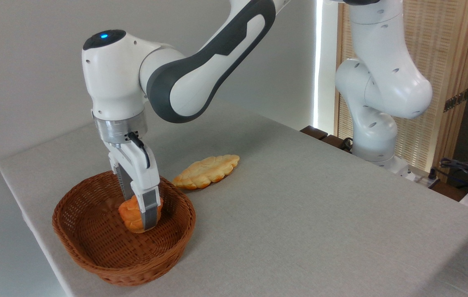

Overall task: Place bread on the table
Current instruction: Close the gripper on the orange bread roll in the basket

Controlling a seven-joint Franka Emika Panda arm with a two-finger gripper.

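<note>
We see the tool (141, 214) open around the bun (133, 214), fingers on both sides, inside the basket (93, 255) near the counter's (300, 206) front-left corner. Whether the bun touches the basket floor, we can't tell. 1 loaf (206, 171) lies on the counter just behind the basket.

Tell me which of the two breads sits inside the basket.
The small, round orange-golden bun, between the open gripper's fingers in the wicker basket. The pale, flat braided loaf lies on the table behind it.
</note>
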